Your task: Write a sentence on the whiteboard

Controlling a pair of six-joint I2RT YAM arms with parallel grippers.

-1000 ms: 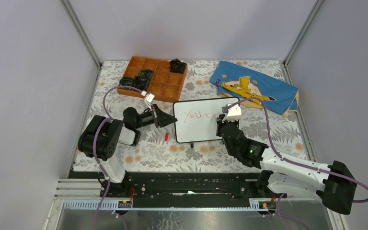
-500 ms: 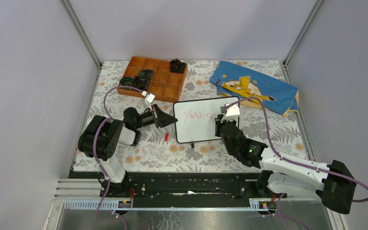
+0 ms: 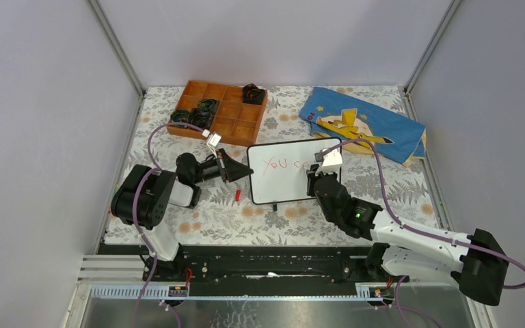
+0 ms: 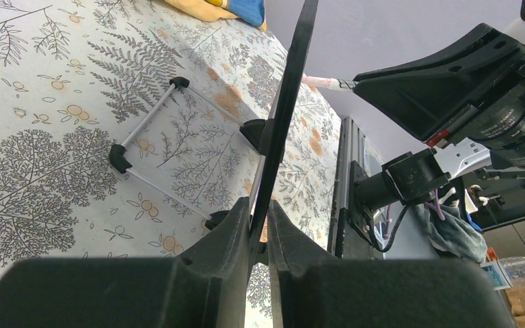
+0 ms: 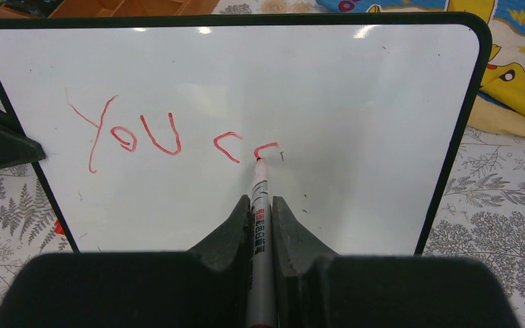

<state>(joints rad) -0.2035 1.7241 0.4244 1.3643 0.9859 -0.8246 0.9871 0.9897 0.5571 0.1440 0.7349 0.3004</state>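
The whiteboard (image 3: 288, 179) stands tilted in the middle of the table; it also shows in the right wrist view (image 5: 355, 96) and edge-on in the left wrist view (image 4: 284, 116). My left gripper (image 3: 245, 172) (image 4: 260, 208) is shut on its left edge. My right gripper (image 3: 312, 179) (image 5: 260, 202) is shut on a silver marker (image 5: 259, 205) whose red tip touches the board. The sentence (image 5: 137, 134) reads "You c" in red, plus a partial stroke at the tip.
A wooden compartment tray (image 3: 217, 109) with dark items stands at the back left. A blue cloth with a yellow figure (image 3: 362, 123) lies at the back right. A small red cap (image 3: 237, 195) lies on the floral tablecloth left of the board.
The red writing has grown to the right: a new stroke has appeared after the "c". The marker tip has shifted slightly right. The left gripper has kept its hold.
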